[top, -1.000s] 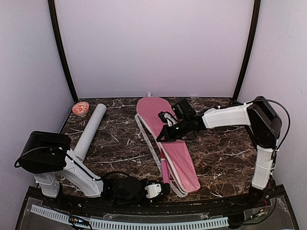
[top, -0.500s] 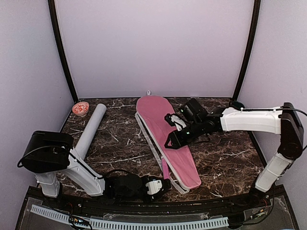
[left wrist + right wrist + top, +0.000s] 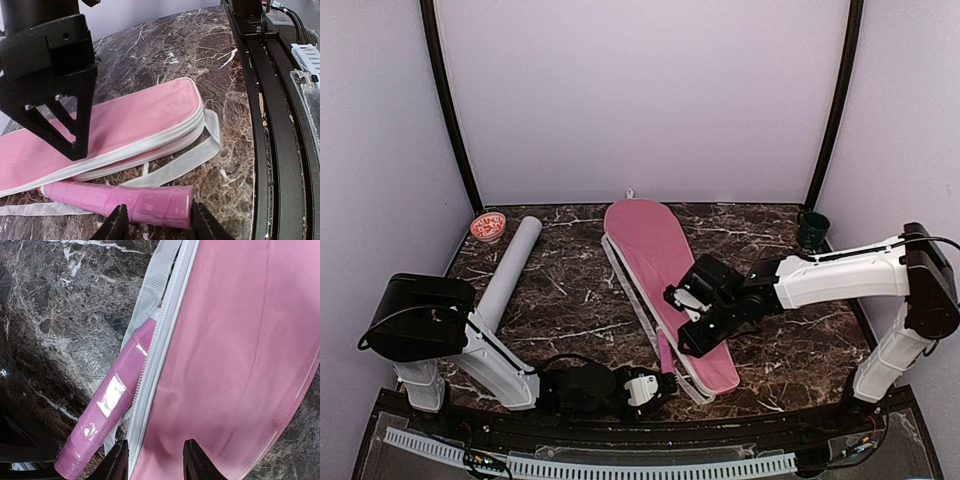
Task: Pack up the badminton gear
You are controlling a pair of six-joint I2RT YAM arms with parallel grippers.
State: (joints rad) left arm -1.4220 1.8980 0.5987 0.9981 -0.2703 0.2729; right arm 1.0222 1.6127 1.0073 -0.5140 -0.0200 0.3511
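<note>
The cover (image 3: 660, 270) is lying on the worktop (image 3: 570, 300), a racket handle (image 3: 664, 357) poking from its near end; the tube (image 3: 510, 275) is lying left of it.

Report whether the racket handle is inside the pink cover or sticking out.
Sticking out: the pink handle is held by the left gripper, outside the zipper of the cover.

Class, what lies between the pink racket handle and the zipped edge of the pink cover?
A white webbing strap lies between handle and cover, clearest in the left wrist view.
</note>
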